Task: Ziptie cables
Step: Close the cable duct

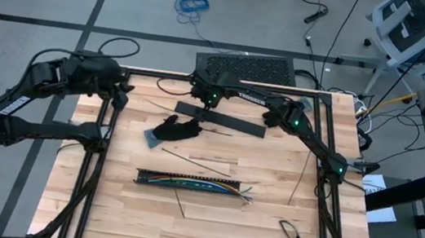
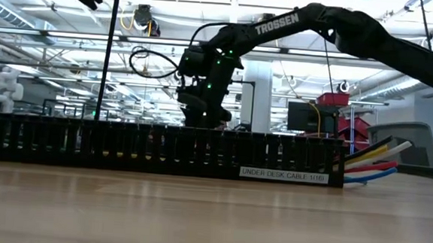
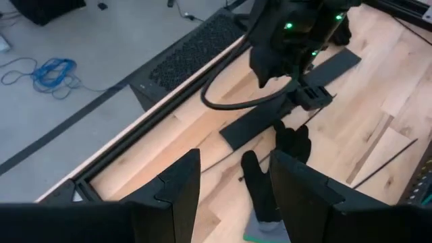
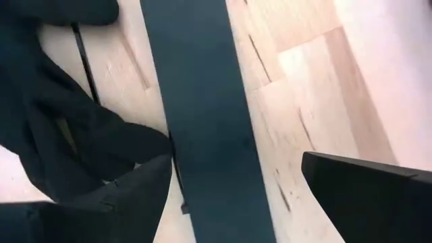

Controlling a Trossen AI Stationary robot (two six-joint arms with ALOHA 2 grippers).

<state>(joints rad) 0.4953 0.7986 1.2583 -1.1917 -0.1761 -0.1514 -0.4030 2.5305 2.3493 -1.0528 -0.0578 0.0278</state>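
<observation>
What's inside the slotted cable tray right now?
Coloured cables run along inside the tray, their ends poking out one end. Its slotted wall hides how they're bundled.

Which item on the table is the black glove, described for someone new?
Start at the wooden table and find the long slotted cable tray across its middle. Behind it lies the black glove, soft, crumpled, with splayed fingers, beside a flat rigid black strip.

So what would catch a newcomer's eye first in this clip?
Probably the long black slotted tray lying across the middle of the table, with coloured cables running along inside it and sticking out at its right end. Next, the right pincer, open, poised over a flat black strip at the far edge, next to a crumpled black glove. The left pincer waits at the far left corner.
</observation>
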